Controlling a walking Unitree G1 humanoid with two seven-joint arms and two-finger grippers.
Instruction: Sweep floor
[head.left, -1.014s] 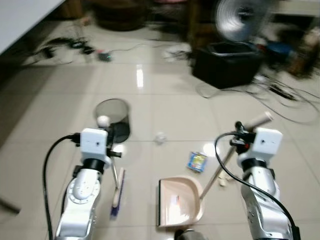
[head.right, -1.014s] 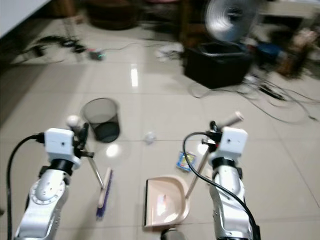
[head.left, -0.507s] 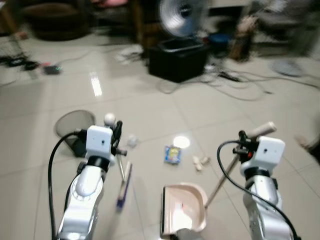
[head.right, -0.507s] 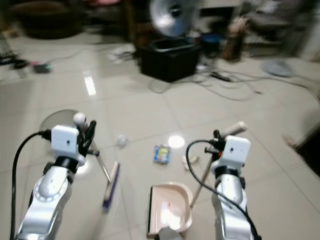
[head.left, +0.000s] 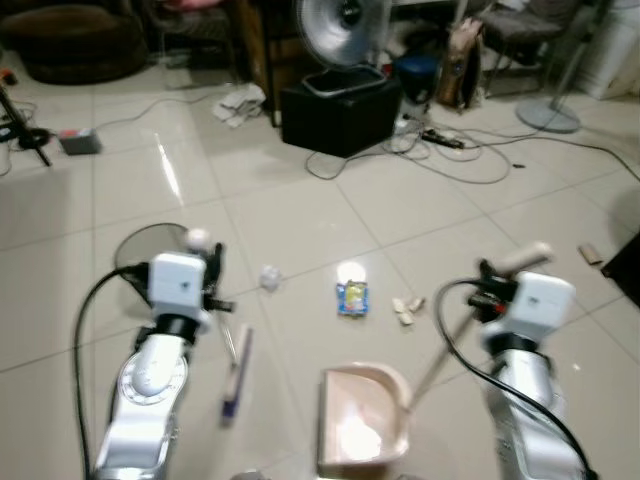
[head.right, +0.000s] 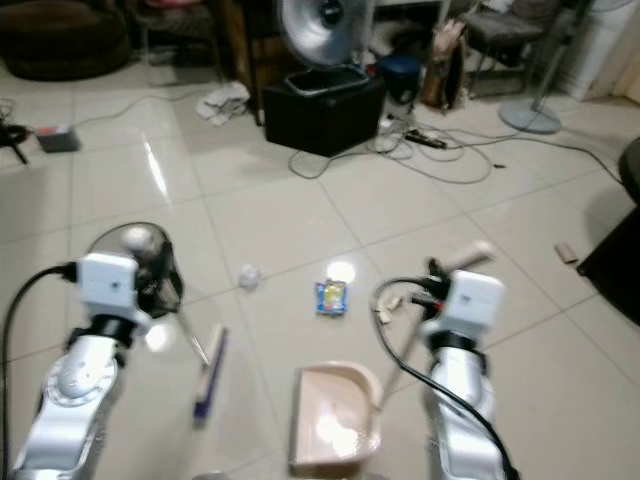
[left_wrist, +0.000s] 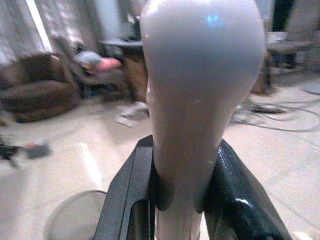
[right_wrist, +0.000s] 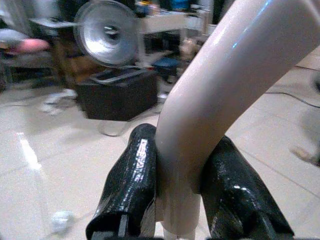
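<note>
My left gripper (head.left: 208, 287) is shut on the pale broom handle (left_wrist: 202, 100), black fingers (left_wrist: 131, 200) on both sides of it. The broom head (head.left: 235, 372) rests on the tiles to my front left. My right gripper (head.left: 490, 297) is shut on the curved dustpan handle (right_wrist: 215, 90). The beige dustpan (head.left: 360, 430) sits on the floor between my arms. Ahead lie a crumpled paper ball (head.left: 268, 277), a blue and yellow packet (head.left: 352, 298) and small pale scraps (head.left: 407, 311).
A wire mesh bin (head.left: 140, 252) stands on the floor behind my left arm. Farther off are a black box (head.left: 340, 112) with a fan (head.left: 335, 22) on it, loose cables (head.left: 455, 150), a standing fan's base (head.left: 545, 115) and a small block (head.left: 590, 255).
The whole view has swung right and sharpened, so the bin now sits further left in the picture. Both grippers keep their hold on broom and dustpan.
</note>
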